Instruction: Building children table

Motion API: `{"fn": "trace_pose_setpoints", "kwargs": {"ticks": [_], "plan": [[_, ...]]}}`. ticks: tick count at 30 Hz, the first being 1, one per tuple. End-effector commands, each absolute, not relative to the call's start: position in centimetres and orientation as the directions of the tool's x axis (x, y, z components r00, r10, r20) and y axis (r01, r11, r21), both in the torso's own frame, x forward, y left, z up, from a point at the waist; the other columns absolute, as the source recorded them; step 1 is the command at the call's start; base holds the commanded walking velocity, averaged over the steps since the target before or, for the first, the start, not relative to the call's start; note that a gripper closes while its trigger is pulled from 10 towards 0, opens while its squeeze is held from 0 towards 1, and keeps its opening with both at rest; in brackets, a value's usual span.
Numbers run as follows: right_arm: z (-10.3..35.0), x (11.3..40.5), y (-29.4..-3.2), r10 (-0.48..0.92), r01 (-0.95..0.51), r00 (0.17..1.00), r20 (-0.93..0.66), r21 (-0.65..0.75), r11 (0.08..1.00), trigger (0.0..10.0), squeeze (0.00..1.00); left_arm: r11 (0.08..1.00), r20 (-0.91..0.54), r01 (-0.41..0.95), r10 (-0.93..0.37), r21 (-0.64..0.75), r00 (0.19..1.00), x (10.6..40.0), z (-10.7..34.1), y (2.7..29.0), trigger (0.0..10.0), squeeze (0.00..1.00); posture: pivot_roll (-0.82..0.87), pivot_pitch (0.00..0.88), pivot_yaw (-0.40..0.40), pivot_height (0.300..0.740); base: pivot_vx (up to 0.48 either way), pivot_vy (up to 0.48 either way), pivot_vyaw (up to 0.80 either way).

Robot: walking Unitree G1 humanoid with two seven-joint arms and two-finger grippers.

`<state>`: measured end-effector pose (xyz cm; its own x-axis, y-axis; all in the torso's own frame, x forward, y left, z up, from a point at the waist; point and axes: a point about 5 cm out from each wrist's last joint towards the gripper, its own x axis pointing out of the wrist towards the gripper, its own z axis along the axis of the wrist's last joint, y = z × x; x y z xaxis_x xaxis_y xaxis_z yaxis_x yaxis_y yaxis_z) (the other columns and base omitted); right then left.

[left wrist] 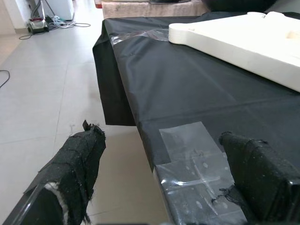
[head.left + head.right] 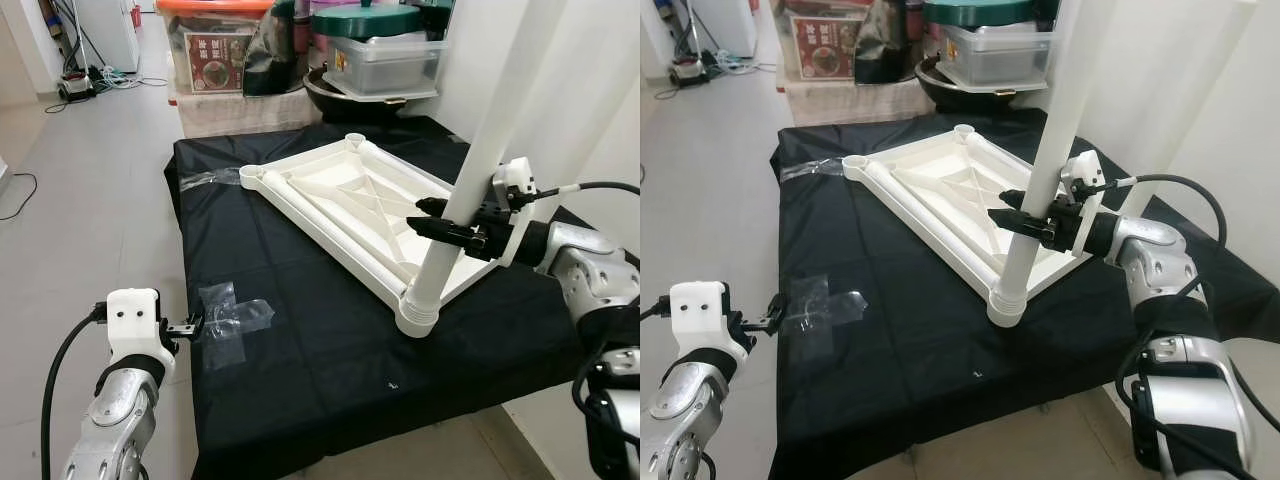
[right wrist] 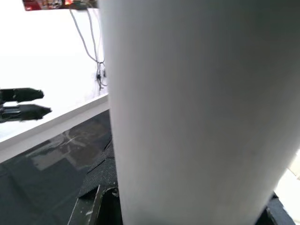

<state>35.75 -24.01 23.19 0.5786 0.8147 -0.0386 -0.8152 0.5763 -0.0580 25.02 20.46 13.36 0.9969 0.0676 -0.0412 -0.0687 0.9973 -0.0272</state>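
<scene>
A white plastic children's tabletop [image 2: 340,195] lies upside down on the black-covered table [image 2: 320,370]. A long white table leg [image 2: 470,170] stands upright in the near corner socket [image 2: 417,318]. My right gripper [image 2: 432,216] is shut on the leg about a third of the way up, one finger on each side. The leg [image 3: 197,112] looms large in the right wrist view. My left gripper [image 2: 192,325] is open at the table's left edge, level with a patch of clear tape [image 2: 232,318]. Its fingers [image 1: 70,173] hold nothing.
Empty leg sockets sit at the tabletop's left corner [image 2: 250,177] and far corner [image 2: 355,141]. Storage boxes [image 2: 210,45] and pots [image 2: 365,60] crowd a cloth-covered stand behind the table. A white wall [image 2: 600,90] stands close on the right. Tiled floor [image 2: 80,200] lies to the left.
</scene>
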Motion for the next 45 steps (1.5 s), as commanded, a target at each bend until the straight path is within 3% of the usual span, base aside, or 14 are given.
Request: {"fn": "trace_pose_setpoints", "kwargs": {"ticks": [1, 6, 8, 12, 15, 21, 22, 24, 25, 28, 29, 31, 32, 45], "plan": [[22.3, 35.9, -24.1, 0.797, -0.799, 0.601, -0.065, -0.026, 0.600, 0.0, 0.00, 0.998, -0.048, -0.061, 0.060, -0.027, 0.997, 25.0, 13.0, 20.3, 10.0, 0.00, 0.02, 0.000, -0.059, 0.740, 0.000, 0.000, 0.00], [20.7, 36.7, -22.9, 0.653, -0.653, 0.756, -0.046, 0.018, 0.757, 0.0, 0.00, 0.998, -0.046, -0.065, 0.064, -0.019, 0.997, 24.9, 13.1, 20.3, 10.0, 0.00, 0.03, 0.000, -0.070, 0.740, 0.000, 0.000, 0.00], [18.4, 36.8, -21.3, 0.388, -0.386, 0.911, -0.137, 0.044, 0.921, 0.0, 0.00, 0.997, -0.043, -0.074, 0.074, -0.014, 0.996, 24.7, 13.1, 20.4, 10.0, 0.00, 0.04, 0.000, -0.071, 0.740, 0.000, 0.000, 0.00], [17.6, 36.5, -20.9, 0.277, -0.272, 0.943, -0.184, 0.051, 0.961, 0.0, 0.00, 0.997, -0.042, -0.077, 0.076, -0.013, 0.996, 24.6, 13.2, 20.4, 10.0, 0.00, 0.04, 0.000, -0.071, 0.740, 0.000, 0.000, 0.00], [15.4, 34.2, -17.5, 0.081, -0.072, 0.969, -0.234, 0.047, 0.996, 0.0, 0.00, 0.997, -0.043, -0.074, 0.074, -0.005, 0.996, 24.7, 13.1, 20.5, 10.0, 0.00, 0.04, 0.000, -0.048, 0.740, 0.000, 0.000, 0.00], [14.8, 33.2, -14.2, 0.087, -0.072, 0.964, -0.252, 0.066, 0.995, 0.2, 0.00, 0.999, -0.050, -0.055, 0.054, 0.000, 0.997, 25.0, 13.0, 20.3, 10.0, 0.00, 0.04, 0.000, -0.042, 0.740, 0.000, 0.000, 0.00], [14.9, 33.6, -13.9, 0.108, -0.092, 0.960, -0.257, 0.074, 0.993, 10.0, 0.00, 0.999, -0.053, -0.051, 0.050, -0.010, 0.997, 25.1, 13.0, 20.2, 10.0, 0.00, 0.03, 0.000, -0.044, 0.740, 0.000, 0.000, 0.00], [15.2, 33.9, -13.7, 0.129, -0.112, 0.963, -0.236, 0.084, 0.990, 10.0, 0.00, 0.999, -0.055, -0.049, 0.048, -0.016, 0.997, 25.2, 12.9, 20.2, 10.0, 0.00, 0.03, 0.000, -0.044, 0.740, 0.000, 0.000, 0.00], [15.5, 34.3, -13.8, 0.144, -0.126, 0.964, -0.225, 0.095, 0.988, 10.0, 1.00, 0.999, -0.054, -0.049, 0.048, -0.021, 0.997, 25.2, 12.9, 20.2, 10.0, 0.00, 0.03, 0.000, -0.052, 0.740, 0.000, 0.000, 0.00], [16.3, 34.6, -14.0, 0.164, -0.142, 0.964, -0.209, 0.117, 0.983, 10.0, 1.00, 0.998, -0.053, -0.051, 0.049, -0.025, 0.997, 25.2, 12.9, 20.1, 10.0, 0.00, 0.03, 0.000, -0.052, 0.740, 0.000, 0.000, 0.00], [17.5, 35.1, -14.2, 0.213, -0.192, 0.963, -0.166, 0.133, 0.972, 10.0, 0.65, 0.998, -0.052, -0.052, 0.051, -0.028, 0.997, 25.2, 12.9, 20.1, 10.0, 0.00, 0.03, 0.000, -0.053, 0.740, 0.000, 0.000, 0.00], [18.4, 35.2, -14.3, 0.232, -0.212, 0.963, -0.139, 0.143, 0.967, 10.0, 0.65, 0.998, -0.052, -0.053, 0.051, -0.030, 0.997, 25.1, 12.9, 20.1, 10.0, 0.00, 0.03, 0.000, -0.053, 0.740, 0.000, 0.000, 0.00], [19.6, 35.3, -14.5, 0.283, -0.264, 0.954, -0.097, 0.171, 0.949, 10.0, 0.00, 0.998, -0.052, -0.052, 0.050, -0.032, 0.997, 25.1, 12.9, 20.1, 10.0, 0.00, 0.03, 0.000, -0.053, 0.740, 0.000, 0.000, 0.00], [22.4, 34.2, -18.1, 0.693, -0.693, 0.721, -0.019, -0.017, 0.721, 10.0, 0.00, 0.999, -0.050, -0.034, 0.032, -0.039, 0.998, 25.3, 12.9, 20.0, 10.0, 0.00, 0.02, 0.000, -0.049, 0.740, 0.000, 0.000, 0.00]]}}
